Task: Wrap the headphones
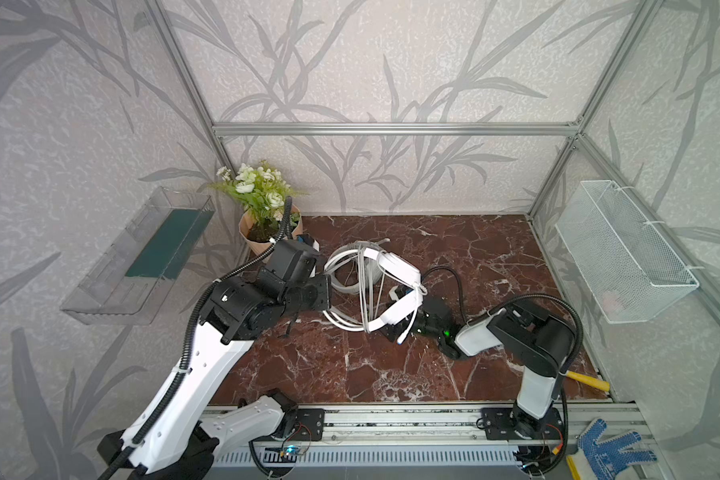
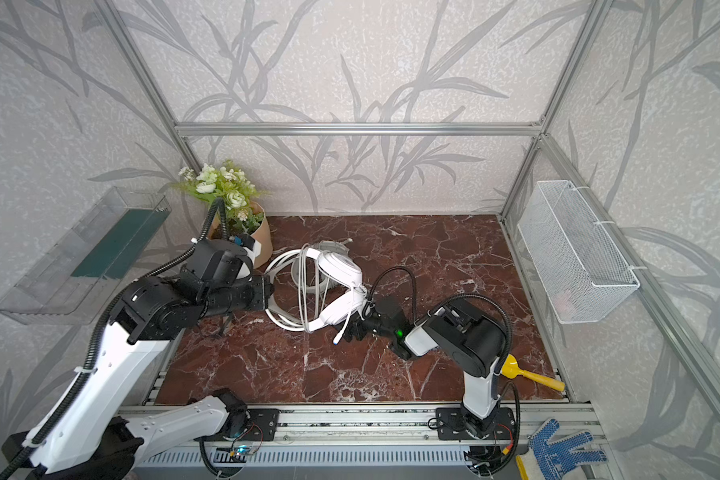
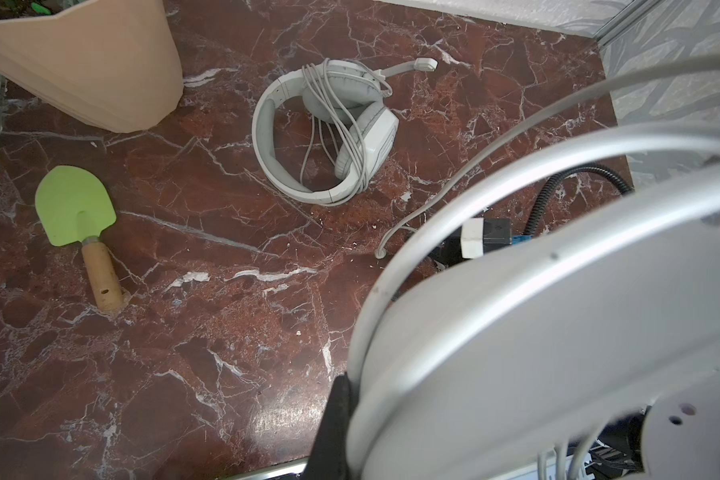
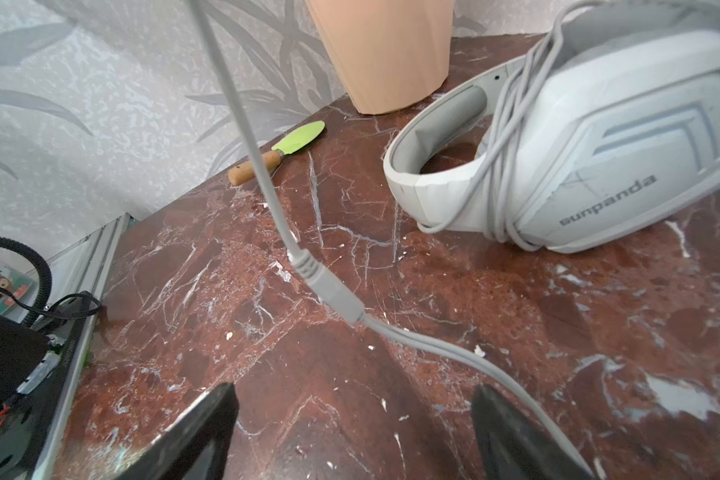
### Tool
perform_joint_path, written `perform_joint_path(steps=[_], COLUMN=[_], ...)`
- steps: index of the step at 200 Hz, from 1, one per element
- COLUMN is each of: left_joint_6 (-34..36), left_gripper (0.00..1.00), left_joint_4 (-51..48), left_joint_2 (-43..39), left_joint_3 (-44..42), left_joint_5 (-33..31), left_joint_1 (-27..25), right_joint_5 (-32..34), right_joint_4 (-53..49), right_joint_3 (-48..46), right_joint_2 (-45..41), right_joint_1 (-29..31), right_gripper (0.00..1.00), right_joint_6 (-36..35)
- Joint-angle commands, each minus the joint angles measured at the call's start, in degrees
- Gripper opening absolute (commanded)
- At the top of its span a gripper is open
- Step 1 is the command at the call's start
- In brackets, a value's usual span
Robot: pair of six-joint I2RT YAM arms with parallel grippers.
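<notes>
Nearest the lens, the broad band of the glossy white headset [image 3: 558,311] fills the left wrist view, with a black finger [image 3: 333,415] pressed against its edge. In both top views the left gripper [image 1: 328,291] is clenched on that band. It holds the headset clear of the marble table [image 1: 495,257], with pale turns of cable [image 1: 364,291] looped loosely across it. Behind it, near the plant pot [image 1: 254,243], the greyish-white headset [image 3: 329,133] lies on the table with its own cable wound round it. To the right, a free length of cable with a Y-junction [image 4: 333,291] hangs ahead of the right gripper [image 4: 353,392], whose jaws stand wide apart, grasping nothing.

The risks, as I judge them:
- The slack turns could slide off the band if the tail is drawn without tension.
- The right jaws could close beside the thin cable and miss it.
- A hard tug could twist the band in the left grip.
- The hanging tail might snag the headset lying behind.

Only one word reads: "sunpanda" [image 4: 607,199], on the greyish-white ear cup.
</notes>
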Motion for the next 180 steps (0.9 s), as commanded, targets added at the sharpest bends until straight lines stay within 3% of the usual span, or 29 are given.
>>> perform_joint_path(steps=[1, 27, 59, 130, 180], left_joint_6=[-1.92, -1.9, -2.04, -2.07, -2.25], left_gripper=[0.0, 0.0, 0.0, 0.0, 0.0], left_joint_4=[2.99, 2.71, 3.35, 3.41, 3.57], left_joint_2=[-0.77, -0.87, -0.78, -1.18, -1.4], left_joint_3=[1.96, 2.06, 1.26, 1.1, 0.72], left_joint_5=[1.25, 1.02, 1.29, 1.52, 1.69], left_joint_1=[0.1, 0.14, 0.1, 0.1, 0.1], right_joint_5=[1.36, 7.76, 5.83, 5.24, 4.76], right_joint_4=[6.21, 6.09, 3.77, -1.07, -3.06], right_joint_3=[2.89, 2.64, 5.17, 9.8, 12.22], right_joint_2=[1.43, 0.84, 2.56, 5.47, 6.49], right_joint_1=[0.97, 1.94, 1.97, 2.05, 1.97], right_gripper=[0.87, 0.88, 0.86, 0.71, 0.55], right_joint_6=[-1.77, -5.45, -7.48, -11.1, -11.55])
